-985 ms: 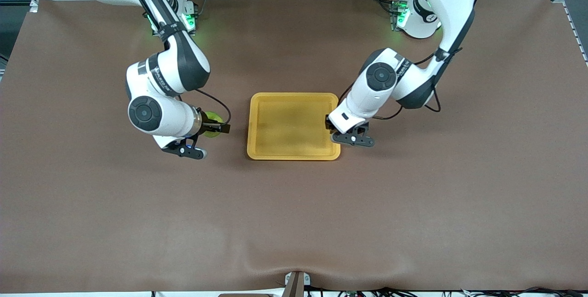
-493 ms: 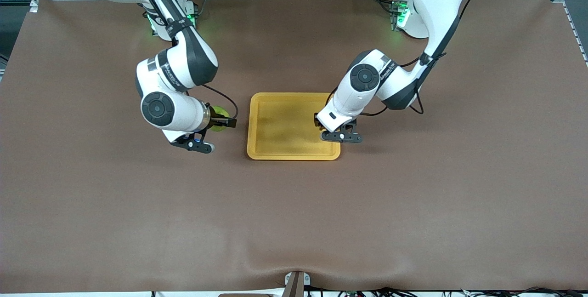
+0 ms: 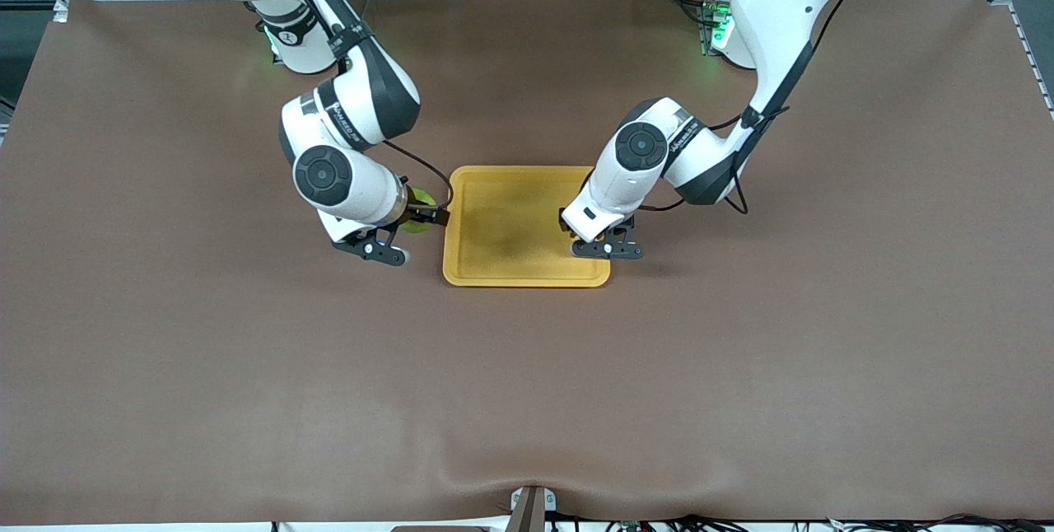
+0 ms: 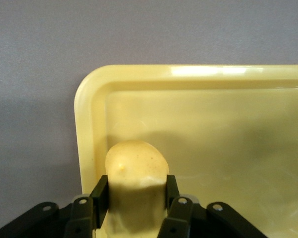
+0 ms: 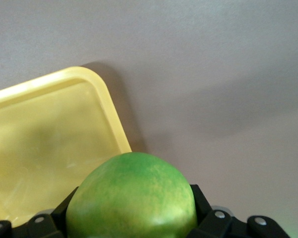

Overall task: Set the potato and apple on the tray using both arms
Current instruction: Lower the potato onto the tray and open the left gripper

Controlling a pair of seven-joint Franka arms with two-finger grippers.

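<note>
With both pieces gripped and airborne, this is the carry-in step. Left gripper [image 4: 134, 198] clamped on the potato [image 4: 137, 171], over the tray [image 3: 527, 275] edge at the left arm's end. Right gripper [image 5: 131, 210] clamped on the green apple [image 5: 131, 196], over the table just beside the tray's rim. Next, likely: right arm crosses rim, both lower, release.

The tray [image 3: 494, 268] floor is unoccupied across its middle. Its 3 o'clock edge is overhung by the left gripper [image 3: 568, 229] holding the potato [image 4: 137, 168]; its 9 o'clock rim is crowded by the right gripper [image 3: 424, 215] gripping the apple [image 5: 131, 196].
</note>
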